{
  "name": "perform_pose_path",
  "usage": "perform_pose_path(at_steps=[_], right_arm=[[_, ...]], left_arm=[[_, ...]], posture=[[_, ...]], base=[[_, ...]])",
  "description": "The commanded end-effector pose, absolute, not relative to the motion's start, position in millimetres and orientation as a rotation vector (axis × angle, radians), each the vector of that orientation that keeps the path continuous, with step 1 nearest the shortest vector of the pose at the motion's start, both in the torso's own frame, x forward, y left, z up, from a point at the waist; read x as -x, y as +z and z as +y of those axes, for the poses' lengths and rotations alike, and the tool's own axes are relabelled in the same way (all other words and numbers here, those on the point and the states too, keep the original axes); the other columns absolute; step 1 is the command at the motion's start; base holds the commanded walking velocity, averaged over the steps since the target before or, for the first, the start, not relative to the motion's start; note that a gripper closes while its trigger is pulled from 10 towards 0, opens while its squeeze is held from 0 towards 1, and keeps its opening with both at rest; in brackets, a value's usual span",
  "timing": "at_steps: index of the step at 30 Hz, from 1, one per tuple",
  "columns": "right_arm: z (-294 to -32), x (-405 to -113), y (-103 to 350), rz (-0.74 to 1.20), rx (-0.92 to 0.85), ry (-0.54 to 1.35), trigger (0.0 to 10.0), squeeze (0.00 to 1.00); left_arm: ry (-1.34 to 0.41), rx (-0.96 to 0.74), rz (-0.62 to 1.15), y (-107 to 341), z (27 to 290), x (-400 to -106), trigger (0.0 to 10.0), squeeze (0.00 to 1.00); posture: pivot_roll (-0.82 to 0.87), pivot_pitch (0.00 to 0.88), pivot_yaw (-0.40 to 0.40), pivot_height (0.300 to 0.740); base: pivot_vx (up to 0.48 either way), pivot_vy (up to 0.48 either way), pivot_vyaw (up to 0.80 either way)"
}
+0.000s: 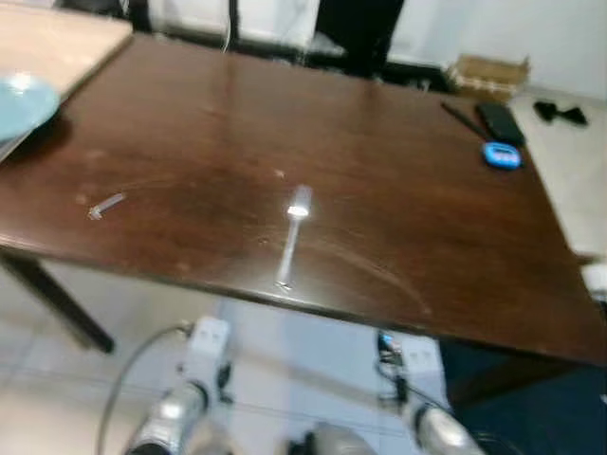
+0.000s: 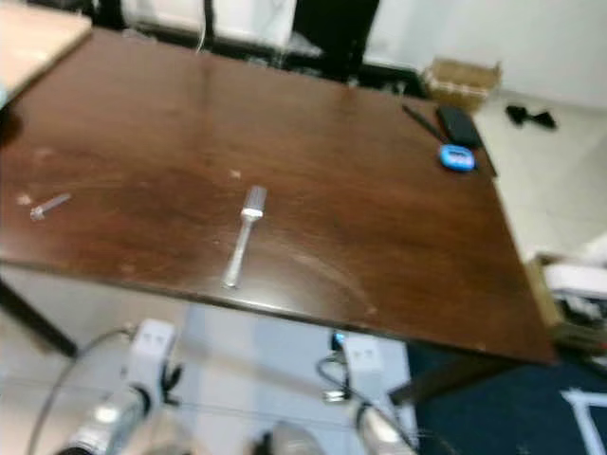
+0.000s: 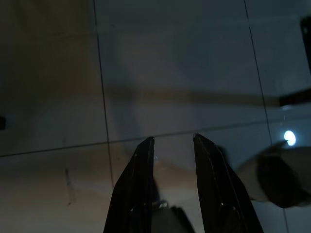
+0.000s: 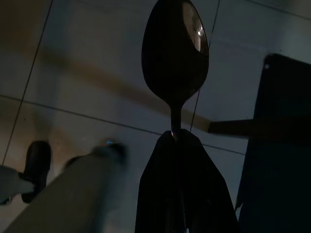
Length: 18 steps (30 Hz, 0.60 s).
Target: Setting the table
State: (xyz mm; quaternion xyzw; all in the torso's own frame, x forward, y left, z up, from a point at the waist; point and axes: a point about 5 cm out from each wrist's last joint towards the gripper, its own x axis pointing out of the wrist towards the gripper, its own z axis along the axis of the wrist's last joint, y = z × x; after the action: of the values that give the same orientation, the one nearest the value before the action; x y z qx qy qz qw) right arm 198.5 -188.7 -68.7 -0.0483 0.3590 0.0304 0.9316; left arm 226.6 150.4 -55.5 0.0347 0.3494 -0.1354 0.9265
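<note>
On the dark brown table (image 1: 379,161) lies a silver fork (image 1: 292,237). It sits near the front edge, close to the middle, with its prongs pointing away from the robot. A small shiny bit (image 1: 104,206) lies well to the left of the fork. At the far right corner are a blue thing (image 1: 502,155) and a black thing (image 1: 499,121), close together. A light blue plate (image 1: 24,102) sits at the left edge, on a pale board (image 1: 57,43).

Down below the table, over the tiled floor (image 3: 170,73), the right hand (image 4: 177,133) is pinched tight on the handle of a spoon (image 4: 175,53). The bowl of the spoon sticks out past the fingertips. The left hand (image 3: 173,141) hangs low too, with its two black fingers (image 3: 138,184) apart and nothing between them.
</note>
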Motion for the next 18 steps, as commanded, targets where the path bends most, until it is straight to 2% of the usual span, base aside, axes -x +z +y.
perform_pose_path(at_steps=[1, 2, 8, 18], right_arm=[[-193.6, -198.7, -68.0, 0.737, 0.099, 0.05, 10.0, 0.0], [-193.7, -198.7, -68.0, 0.736, 0.098, 0.05, 10.0, 0.0], [-193.7, -198.9, -68.1, 0.739, 0.095, 0.051, 10.0, 0.0], [-190.8, -199.6, -68.2, 0.741, 0.091, 0.059, 10.0, 0.0]], left_arm=[[-0.278, -0.048, 0.735, -59.3, 146.4, -221.2, 10.0, 0.0], [-0.273, -0.04, 0.726, -58.7, 146.6, -221.6, 10.0, 0.0], [-0.254, 0.002, 0.697, -56.5, 148.5, -223.0, 10.0, 0.0], [-0.205, -0.031, 0.705, -58.6, 159.4, -219.4, 10.0, 0.0]], posture=[[0.03, 0.044, -0.031, 0.74], [0.03, 0.044, -0.031, 0.74], [0.03, 0.047, -0.035, 0.74], [0.04, 0.049, -0.038, 0.74]], base=[[0.0, 0.0, 0.0], [0.0, 0.0, 0.0], [0.0, 0.48, 0.0], [0.0, 0.0, 0.0]])
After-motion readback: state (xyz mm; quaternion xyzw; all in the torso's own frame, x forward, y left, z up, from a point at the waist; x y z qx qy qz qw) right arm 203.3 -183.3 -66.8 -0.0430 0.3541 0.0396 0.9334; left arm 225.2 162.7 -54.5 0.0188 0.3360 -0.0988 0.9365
